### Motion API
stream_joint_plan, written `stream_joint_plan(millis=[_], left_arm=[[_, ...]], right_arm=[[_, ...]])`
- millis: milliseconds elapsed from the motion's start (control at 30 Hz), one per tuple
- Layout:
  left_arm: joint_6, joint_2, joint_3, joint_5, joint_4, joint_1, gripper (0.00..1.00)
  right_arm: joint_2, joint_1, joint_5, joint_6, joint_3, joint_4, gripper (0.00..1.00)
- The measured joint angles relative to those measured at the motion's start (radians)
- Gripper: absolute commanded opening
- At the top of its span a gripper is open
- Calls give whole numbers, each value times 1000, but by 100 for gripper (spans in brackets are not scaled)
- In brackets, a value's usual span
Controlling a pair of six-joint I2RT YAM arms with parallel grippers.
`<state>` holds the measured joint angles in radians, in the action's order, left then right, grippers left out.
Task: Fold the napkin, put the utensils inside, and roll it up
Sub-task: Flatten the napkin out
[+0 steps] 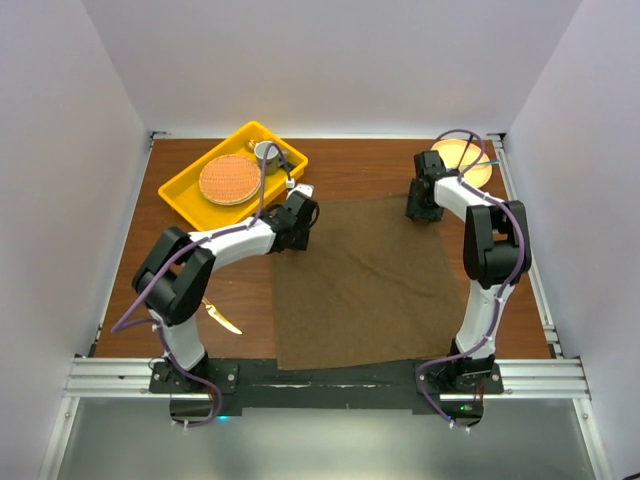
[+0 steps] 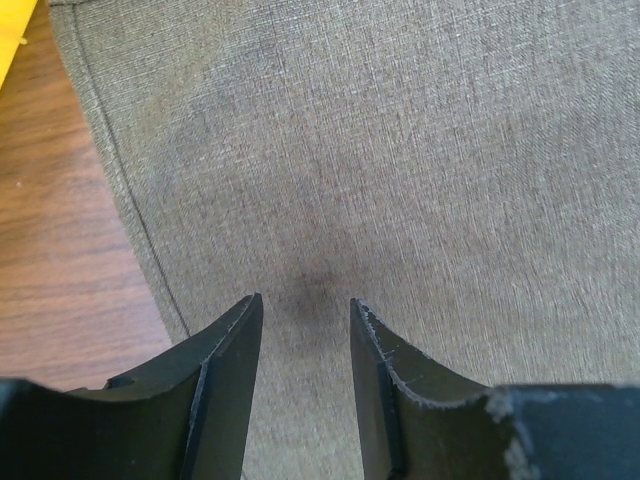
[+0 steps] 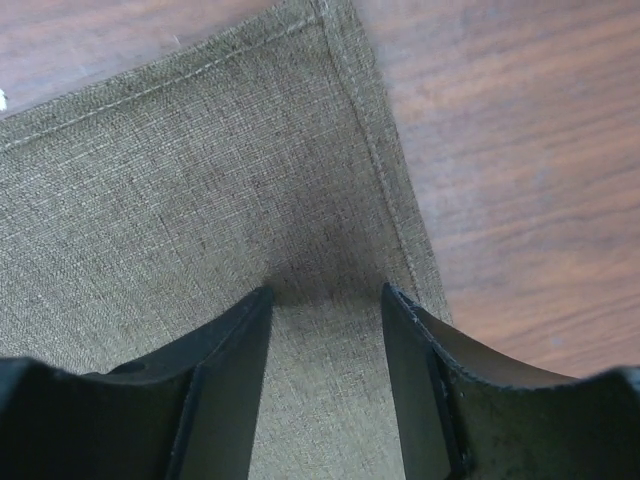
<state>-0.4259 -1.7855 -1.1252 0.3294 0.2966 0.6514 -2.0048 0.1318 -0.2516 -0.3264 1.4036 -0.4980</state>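
Note:
The olive-brown napkin [image 1: 365,285] lies spread flat on the wooden table. My left gripper [image 1: 292,243] hovers low over the napkin's far left corner. In the left wrist view the gripper [image 2: 305,305] is open, with bare napkin [image 2: 400,150] between its fingers and the hemmed left edge beside it. My right gripper [image 1: 421,213] sits over the far right corner. Seen from the right wrist, the gripper [image 3: 325,292] is open too, just inside the napkin's [image 3: 180,170] stitched corner. A gold utensil [image 1: 222,318] lies on the table near the left arm's base.
A yellow tray [image 1: 190,190] at the back left holds a round orange woven mat [image 1: 230,179] and a small cup [image 1: 266,153]. At the back right stands a pale orange plate [image 1: 462,160] with a thin utensil across it. White walls close in three sides.

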Motion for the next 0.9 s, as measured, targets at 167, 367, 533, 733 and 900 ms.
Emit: stream_joint_plan(millis=[167, 367, 533, 733, 900], left_arm=[[-2, -52, -10, -13, -19, -20, 45], [-9, -118, -63, -30, -33, -53, 48], [-8, -127, -95, -35, -24, -56, 54], [-9, -18, -94, -95, 35, -47, 62], [-30, 354, -51, -167, 75, -19, 66]], right_arm=[[-33, 0, -12, 10, 37, 16, 54], [-119, 0, -58, 41, 153, 42, 56], [-130, 0, -75, 68, 171, 55, 62], [-3, 63, -136, 65, 56, -10, 73], [332, 341, -158, 22, -130, -78, 72]])
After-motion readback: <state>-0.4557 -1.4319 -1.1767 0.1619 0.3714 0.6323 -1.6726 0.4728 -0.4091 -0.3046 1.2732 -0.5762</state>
